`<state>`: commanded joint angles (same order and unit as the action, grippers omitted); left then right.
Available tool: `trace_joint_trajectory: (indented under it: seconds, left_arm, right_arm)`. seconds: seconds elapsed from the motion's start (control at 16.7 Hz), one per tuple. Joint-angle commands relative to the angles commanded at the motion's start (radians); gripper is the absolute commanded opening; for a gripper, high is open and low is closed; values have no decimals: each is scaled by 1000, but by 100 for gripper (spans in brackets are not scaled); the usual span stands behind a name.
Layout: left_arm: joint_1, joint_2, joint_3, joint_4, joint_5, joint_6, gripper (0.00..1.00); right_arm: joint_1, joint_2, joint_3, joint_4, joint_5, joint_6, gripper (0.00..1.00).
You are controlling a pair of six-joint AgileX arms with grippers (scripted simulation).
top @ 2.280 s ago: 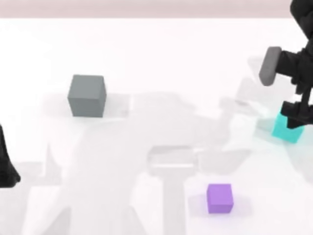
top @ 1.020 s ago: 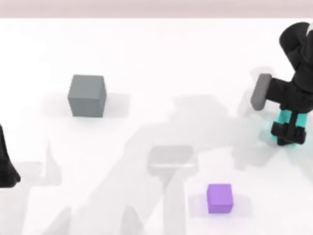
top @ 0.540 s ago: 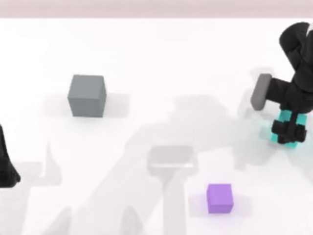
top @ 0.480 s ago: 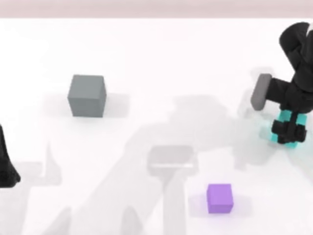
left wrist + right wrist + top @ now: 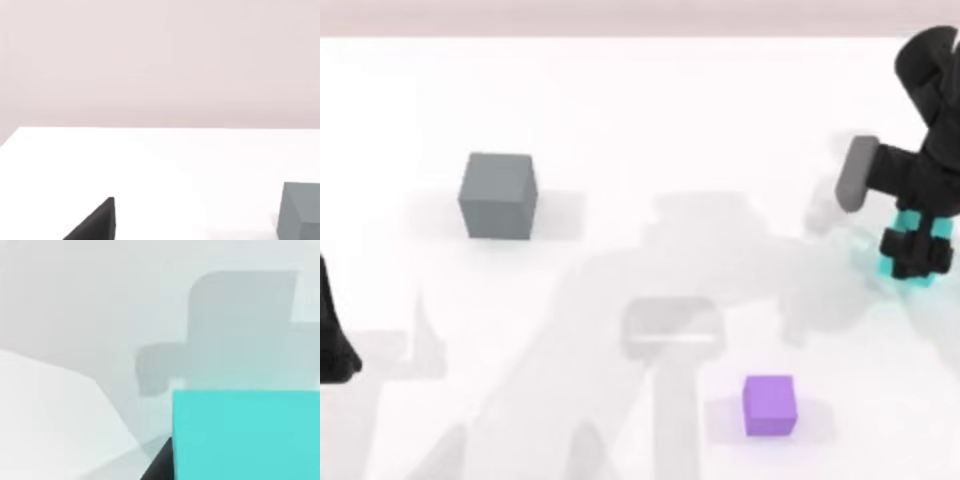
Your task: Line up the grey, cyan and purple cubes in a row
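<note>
The cyan cube (image 5: pixel 920 279) is at the table's far right, clamped between the dark fingers of my right gripper (image 5: pixel 917 255), which is shut on it. In the right wrist view the cyan cube (image 5: pixel 245 435) fills the lower corner, with one dark finger (image 5: pixel 161 466) against its side and its shadow on the table beyond. The grey cube (image 5: pixel 499 195) stands at the left, also in the left wrist view (image 5: pixel 300 212). The purple cube (image 5: pixel 769 405) sits near the front, right of centre. My left arm (image 5: pixel 332 335) is parked at the left edge; one finger (image 5: pixel 97 225) shows, holding nothing.
The white table's far edge (image 5: pixel 640 38) meets a pinkish wall. Arm shadows fall across the middle of the table. The cyan cube is close to the table's right side.
My right gripper came down over the cyan cube and shut on it. In the last half second it has shifted slightly right and toward the far edge with the cube.
</note>
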<state>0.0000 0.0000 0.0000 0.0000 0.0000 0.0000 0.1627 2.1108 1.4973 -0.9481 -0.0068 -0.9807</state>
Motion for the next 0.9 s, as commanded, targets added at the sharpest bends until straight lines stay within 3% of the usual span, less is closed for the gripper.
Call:
trace_joint_trajectory:
  seconds: [0.3, 0.6, 0.72, 0.9]
  left_arm:
    - [0, 0, 0, 0, 0, 0, 100]
    - [0, 0, 0, 0, 0, 0, 100]
    - [0, 0, 0, 0, 0, 0, 100]
    - [0, 0, 0, 0, 0, 0, 100]
  right_arm:
    - [4, -58, 99, -164, 0, 1, 0]
    - [2, -60, 104, -172, 0, 4, 0]
    - [37, -62, 108, -175, 0, 19, 0]
    - [163, -70, 110, -186, 0, 69, 0]
